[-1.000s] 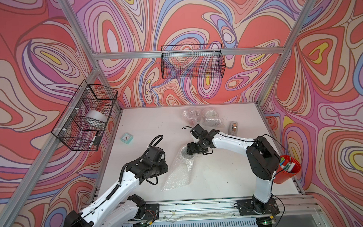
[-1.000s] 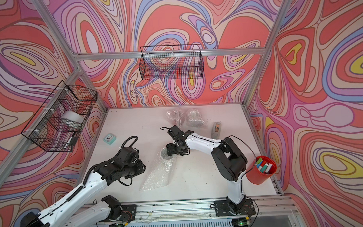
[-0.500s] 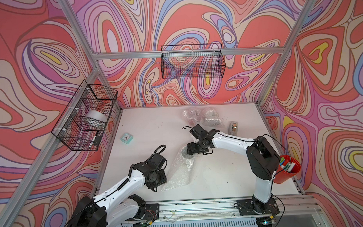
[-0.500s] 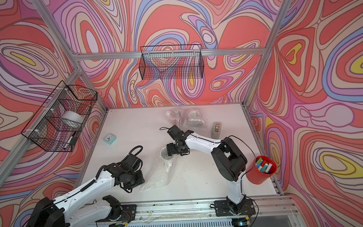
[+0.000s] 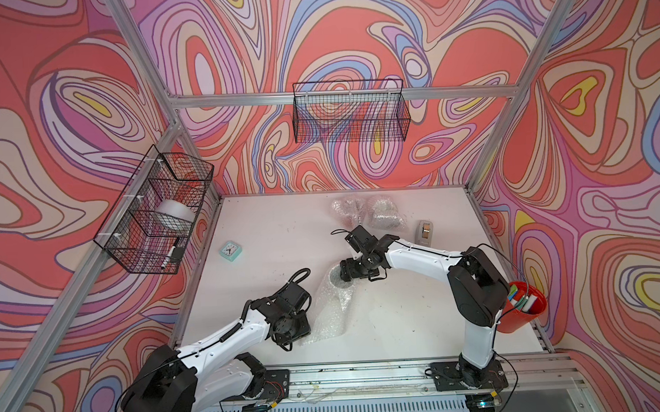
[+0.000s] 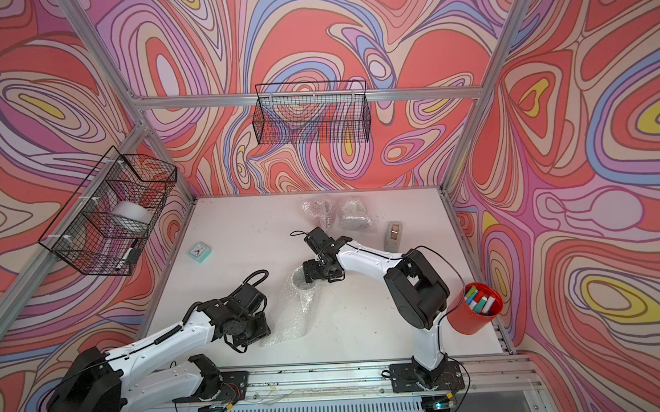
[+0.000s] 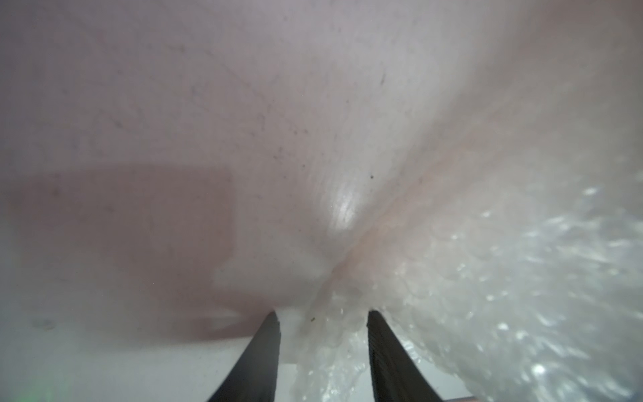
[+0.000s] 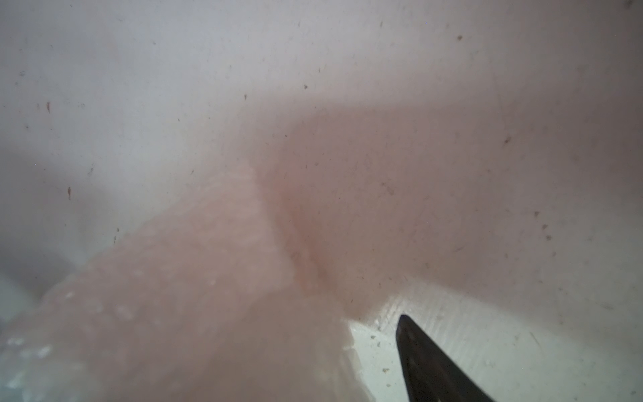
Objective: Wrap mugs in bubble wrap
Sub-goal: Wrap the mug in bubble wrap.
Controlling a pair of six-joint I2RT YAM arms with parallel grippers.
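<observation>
Bubble wrap (image 5: 329,307) lies mid-way across the counter (image 5: 400,317), long axis running front-left to centre. Our left pincer (image 7: 323,315) straddles its near end; we cannot tell whether it pinches. Our right pincer (image 5: 349,275) stands spread at the far end.

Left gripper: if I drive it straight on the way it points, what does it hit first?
The bubble wrap: its bunched edge lies between the parted jaws of the left gripper. The table looks close behind it, though the blur hides how close.
</observation>
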